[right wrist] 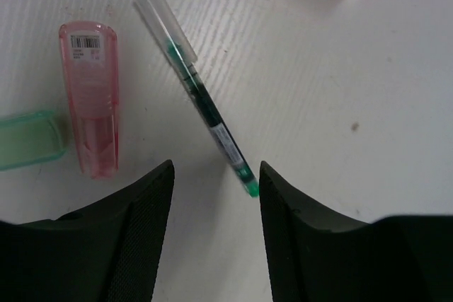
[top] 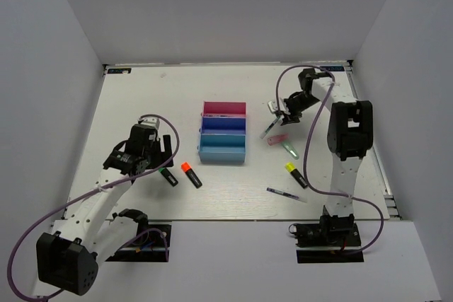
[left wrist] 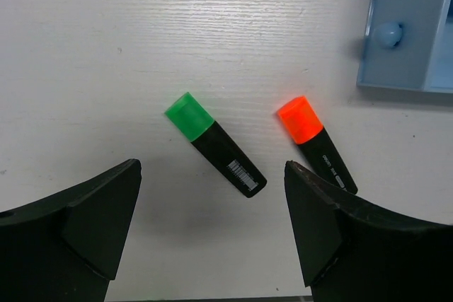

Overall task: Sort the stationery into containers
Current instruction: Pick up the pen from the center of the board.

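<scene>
Item: slim clear plastic pen (right wrist: 205, 107), green ink. Lay on white table (right wrist: 354, 90), axis one to seven o'clock, upper tip between right gripper (right wrist: 214, 175) jaws, parted, grasping nothing; left gripper (left wrist: 212, 167), released, well apart toward nine o'clock.

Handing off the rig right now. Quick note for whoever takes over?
Left gripper: open, fingers either side of the green-capped highlighter, not gripping; orange-capped highlighter beside it.
Right gripper: open, fingers flanking the tip of the slim green pen.
Lying right of the trays: pink marker, mint marker, yellow-capped highlighter, second slim pen.
Done: a slim pen visible in the pink tray from above.
Left: the other seven pieces.
</scene>
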Motion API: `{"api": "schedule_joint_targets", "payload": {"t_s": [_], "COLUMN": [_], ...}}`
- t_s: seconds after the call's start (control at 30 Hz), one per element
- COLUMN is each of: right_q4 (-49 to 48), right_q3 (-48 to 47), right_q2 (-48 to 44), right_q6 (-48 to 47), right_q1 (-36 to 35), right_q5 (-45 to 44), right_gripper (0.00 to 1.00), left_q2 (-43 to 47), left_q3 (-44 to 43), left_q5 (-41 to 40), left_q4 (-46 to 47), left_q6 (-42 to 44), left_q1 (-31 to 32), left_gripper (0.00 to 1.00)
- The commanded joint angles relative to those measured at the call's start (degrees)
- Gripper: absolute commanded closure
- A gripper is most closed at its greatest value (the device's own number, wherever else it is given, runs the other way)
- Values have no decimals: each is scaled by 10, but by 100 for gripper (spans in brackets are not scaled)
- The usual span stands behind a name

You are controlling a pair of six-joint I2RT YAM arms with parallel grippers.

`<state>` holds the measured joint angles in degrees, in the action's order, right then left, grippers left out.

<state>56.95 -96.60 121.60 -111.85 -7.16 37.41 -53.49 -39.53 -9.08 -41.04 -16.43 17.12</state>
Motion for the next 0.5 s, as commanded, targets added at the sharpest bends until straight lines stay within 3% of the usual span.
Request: {"api": "schedule_joint_targets", "payload": {"t_s": [0.0,0.3,0.47], "right_q4": [40,71,186], "right_q3": [-40,-142,-225], "right_q2": [41,115,180], "right_q6": [-69,-61,-119], "right_q1": [-15,-29,-34], "right_q5": [-15,-29,-79], "right_gripper": [47,48,48], "left_q2": [17,17,19], "left_q3": [16,16,16], "left_q5": [44,51,42], "left_q4": [21,19,17], "left_q6": [-18,-15,-12], "left_q1": [-13,-32,-32], "left_gripper": [8,8,8]}}
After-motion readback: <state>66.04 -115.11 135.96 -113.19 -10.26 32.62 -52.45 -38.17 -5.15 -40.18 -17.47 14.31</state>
